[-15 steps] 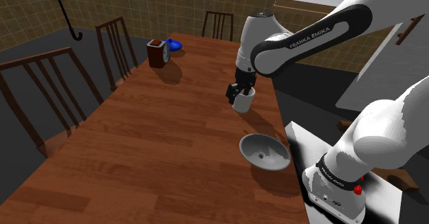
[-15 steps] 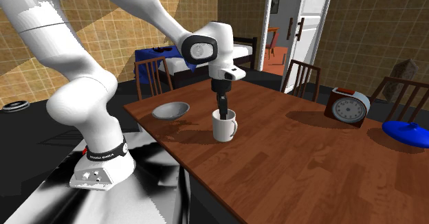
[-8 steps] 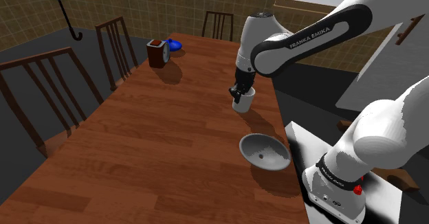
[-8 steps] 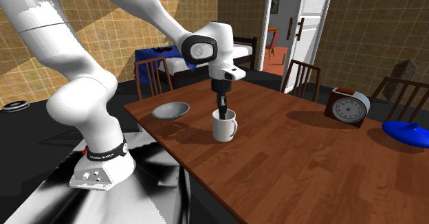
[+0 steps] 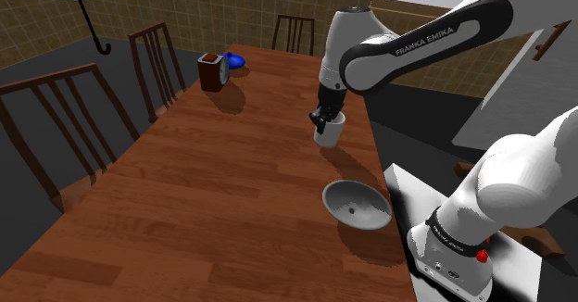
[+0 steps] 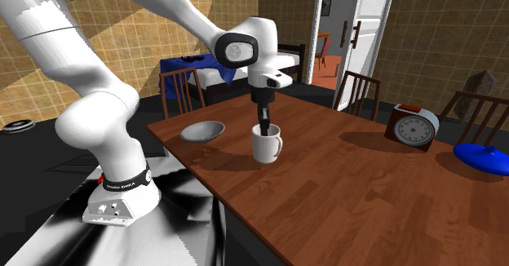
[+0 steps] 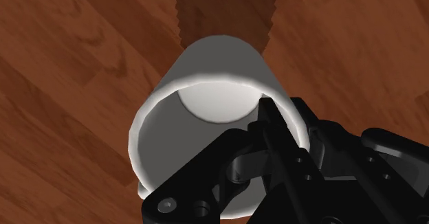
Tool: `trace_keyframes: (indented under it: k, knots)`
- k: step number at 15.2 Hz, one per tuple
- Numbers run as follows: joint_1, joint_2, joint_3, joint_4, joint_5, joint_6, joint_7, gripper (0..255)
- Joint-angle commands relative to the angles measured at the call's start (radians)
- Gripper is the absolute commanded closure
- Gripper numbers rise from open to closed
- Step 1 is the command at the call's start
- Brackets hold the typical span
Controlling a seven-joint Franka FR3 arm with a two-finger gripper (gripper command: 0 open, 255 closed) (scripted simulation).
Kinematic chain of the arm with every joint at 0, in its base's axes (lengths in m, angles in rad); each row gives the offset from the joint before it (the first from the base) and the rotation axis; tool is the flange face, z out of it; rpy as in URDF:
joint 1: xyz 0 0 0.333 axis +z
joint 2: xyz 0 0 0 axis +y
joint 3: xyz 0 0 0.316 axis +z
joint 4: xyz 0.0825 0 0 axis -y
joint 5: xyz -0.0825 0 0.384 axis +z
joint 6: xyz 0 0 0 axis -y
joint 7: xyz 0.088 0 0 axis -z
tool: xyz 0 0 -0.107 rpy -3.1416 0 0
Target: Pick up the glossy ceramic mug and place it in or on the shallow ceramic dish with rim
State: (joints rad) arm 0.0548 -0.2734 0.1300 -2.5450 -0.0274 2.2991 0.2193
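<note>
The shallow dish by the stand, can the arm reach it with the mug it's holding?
Probably yes. The gripper is shut on the rim of the mug, and the dish lies close by, between mug and stand, with just bare table between them.

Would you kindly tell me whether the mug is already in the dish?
No, the mug, clasped at its rim by the fingers, is apart from the empty dish.
</note>
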Motion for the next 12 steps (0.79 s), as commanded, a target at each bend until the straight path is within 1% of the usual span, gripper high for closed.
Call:
trace_keyframes:
  k: [1,12]
  knots:
    - [0.001,-0.02,-0.002,0.011,0.004,-0.031,-0.004,255]
    - [0.005,-0.093,-0.009,0.102,0.014,-0.195,-0.019,255]
